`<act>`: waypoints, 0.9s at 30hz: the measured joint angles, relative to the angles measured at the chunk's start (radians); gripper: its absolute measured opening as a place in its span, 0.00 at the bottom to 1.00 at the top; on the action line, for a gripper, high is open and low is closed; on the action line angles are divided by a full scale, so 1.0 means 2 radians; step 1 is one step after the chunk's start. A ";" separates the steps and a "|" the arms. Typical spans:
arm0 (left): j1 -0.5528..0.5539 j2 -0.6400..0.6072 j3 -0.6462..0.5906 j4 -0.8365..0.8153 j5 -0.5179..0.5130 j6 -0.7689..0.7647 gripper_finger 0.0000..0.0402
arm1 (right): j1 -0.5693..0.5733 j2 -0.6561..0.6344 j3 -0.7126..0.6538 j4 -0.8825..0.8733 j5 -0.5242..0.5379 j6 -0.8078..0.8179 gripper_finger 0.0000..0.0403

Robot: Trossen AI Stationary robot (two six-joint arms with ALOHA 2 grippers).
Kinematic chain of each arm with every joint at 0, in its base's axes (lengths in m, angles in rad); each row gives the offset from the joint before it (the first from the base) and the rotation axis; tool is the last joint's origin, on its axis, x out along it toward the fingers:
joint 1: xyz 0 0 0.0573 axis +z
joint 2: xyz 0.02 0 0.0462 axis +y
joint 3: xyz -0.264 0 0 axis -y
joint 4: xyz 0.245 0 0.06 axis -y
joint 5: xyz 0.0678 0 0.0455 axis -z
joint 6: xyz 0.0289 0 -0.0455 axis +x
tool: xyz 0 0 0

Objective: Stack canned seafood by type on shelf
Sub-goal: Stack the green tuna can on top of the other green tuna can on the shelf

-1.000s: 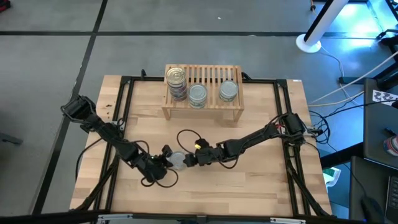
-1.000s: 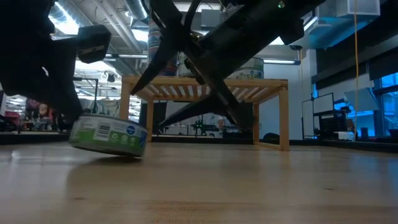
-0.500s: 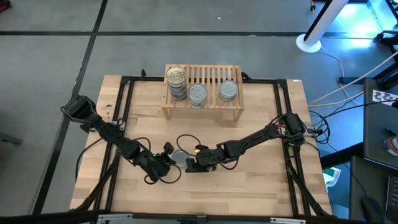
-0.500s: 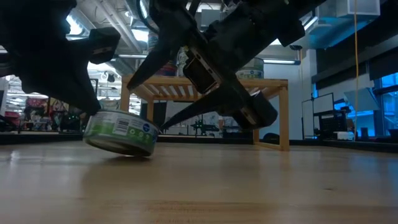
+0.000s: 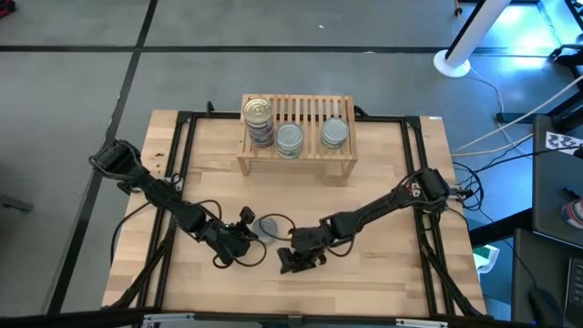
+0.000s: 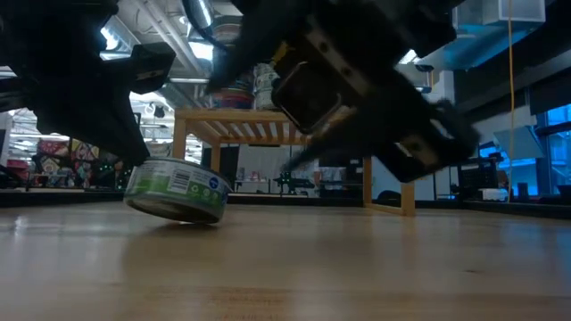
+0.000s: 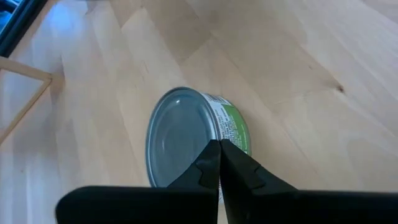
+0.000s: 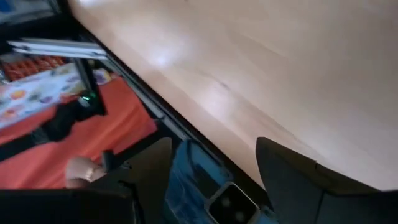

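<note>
Lying tin (image 5: pixel 270 226): tilting mid-bench (image 5: pixel 383 273), green-labelled
Left tool (image 5: pixel 248 239): pinching its rim, fingers shut, holding that side up
Right tool (image 5: pixel 293 264): hovering nearer front edge, gaping, empty

No legible text on any tin

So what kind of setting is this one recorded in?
Most likely a robotics lab or workshop: a framed wooden test table standing on bare concrete floor, loose cables trailing to equipment beside it, and exposed ceiling ducts and strip lights in the low view.
</note>
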 joint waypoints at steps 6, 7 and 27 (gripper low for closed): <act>0.000 0.000 0.000 0.000 0.000 -0.001 0.00 | 0.014 0.000 0.000 -0.034 0.000 -0.003 0.59; 0.000 0.000 0.000 0.000 0.000 -0.001 0.00 | 0.017 -0.001 0.000 -0.037 -0.001 -0.004 0.59; 0.000 0.000 0.000 0.000 0.000 -0.001 0.00 | 0.019 -0.089 -0.003 -0.216 0.124 -0.057 0.59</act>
